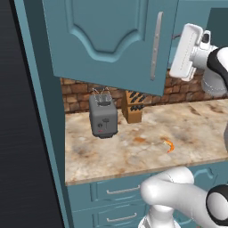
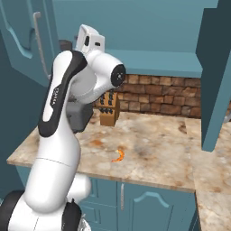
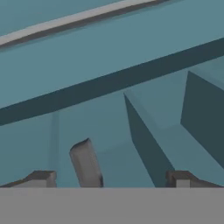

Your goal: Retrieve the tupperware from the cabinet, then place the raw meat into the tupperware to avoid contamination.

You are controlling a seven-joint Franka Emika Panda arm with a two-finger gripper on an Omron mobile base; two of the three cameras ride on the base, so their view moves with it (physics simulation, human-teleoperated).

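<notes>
The cabinet (image 1: 102, 35) stands open, its door with a long silver handle (image 1: 156, 44) swung out toward me. My white hand (image 1: 190, 51) is raised to the right of that door and points into the cabinet. In the hand view my gripper (image 3: 113, 179) is open, its fingertips (image 3: 41, 178) wide apart before the teal interior. A small grey rounded piece (image 3: 85, 164) shows farther in between them; it may be the tupperware, but I cannot tell. The raw meat (image 1: 169, 145), a small orange curl, lies on the counter (image 1: 133, 156) below, also in the right base view (image 2: 118, 155).
A grey toaster (image 1: 103, 116) and a wooden knife block (image 1: 133, 107) stand at the back of the counter against the brick wall. A second open cabinet door (image 2: 216, 76) hangs out over the counter's right side. Teal drawers (image 1: 116, 191) sit below.
</notes>
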